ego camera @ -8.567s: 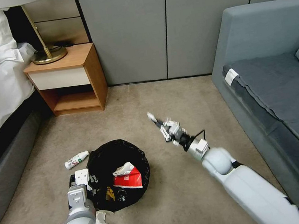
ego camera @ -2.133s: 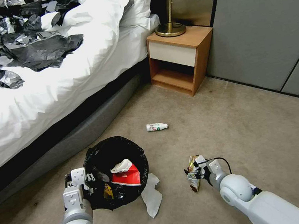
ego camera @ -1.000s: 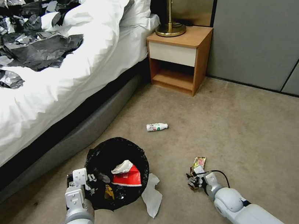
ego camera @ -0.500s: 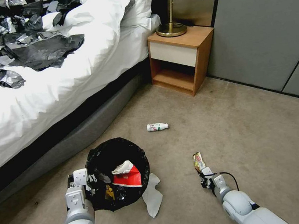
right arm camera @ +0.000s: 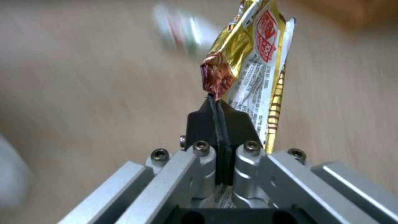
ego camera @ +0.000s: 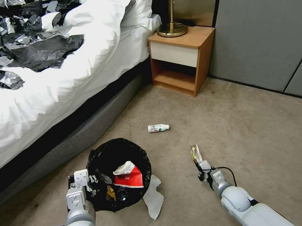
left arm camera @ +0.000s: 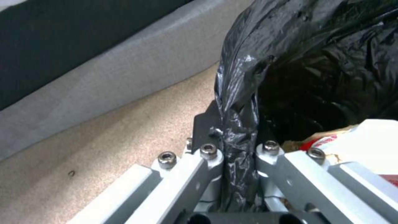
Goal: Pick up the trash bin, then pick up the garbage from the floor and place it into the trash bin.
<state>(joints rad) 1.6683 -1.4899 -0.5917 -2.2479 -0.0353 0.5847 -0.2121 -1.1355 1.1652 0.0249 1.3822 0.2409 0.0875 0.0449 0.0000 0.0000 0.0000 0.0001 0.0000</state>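
The trash bin (ego camera: 116,155), lined with a glossy black bag, hangs low over the carpet with my left gripper (ego camera: 87,181) shut on its rim (left arm camera: 238,124). Inside lie a red carton (ego camera: 128,179) and a yellow wrapper (ego camera: 109,194). My right gripper (ego camera: 200,165) is shut on a gold-and-yellow wrapper (ego camera: 195,153), pinched at one crumpled end (right arm camera: 216,77) and standing up above the fingers, right of the bin. A white bottle (ego camera: 158,127) lies on the carpet farther ahead. A crumpled white tissue (ego camera: 153,198) lies against the bin's right side.
A bed (ego camera: 41,79) with white bedding and black bags on top runs along the left. A wooden nightstand (ego camera: 182,58) with a brass lamp (ego camera: 171,20) stands ahead by grey wall panels (ego camera: 266,25). Open beige carpet (ego camera: 274,140) stretches to the right.
The right gripper has moved lower and turned the wrapper upright. The left gripper and bin stay put. Since the oldest frame the view has turned toward the bed.
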